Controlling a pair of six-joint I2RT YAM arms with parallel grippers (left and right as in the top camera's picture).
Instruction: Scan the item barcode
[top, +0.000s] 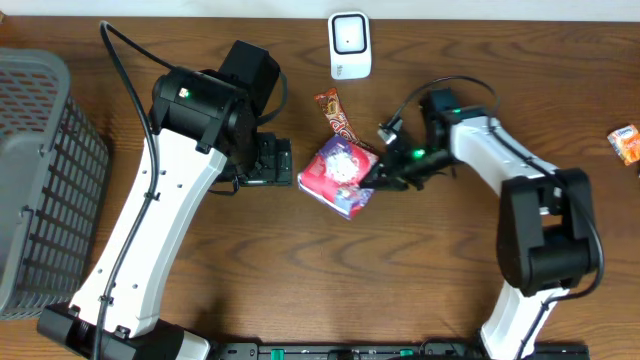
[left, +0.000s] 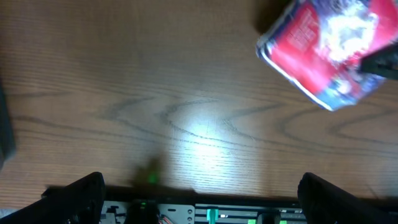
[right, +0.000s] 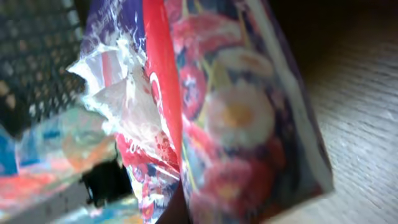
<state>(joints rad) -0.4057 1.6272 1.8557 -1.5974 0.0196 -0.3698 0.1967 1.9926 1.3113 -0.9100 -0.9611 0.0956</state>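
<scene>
— Where is the candy bag (top: 338, 178) found, and how is it turned?

— It is seen near the middle of the table (top: 450, 280), apart from the scanner (top: 350, 45) at the far edge. It is turned cornerwise like a diamond. Its outline is nearly square, so a long axis cannot be told.

— How is it gripped?

— Its right corner is pinched by the right gripper (top: 374, 180), jaws clamped on the film. The left gripper (left: 200, 194) is spread wide just left of the bag, with nothing grasped.
</scene>
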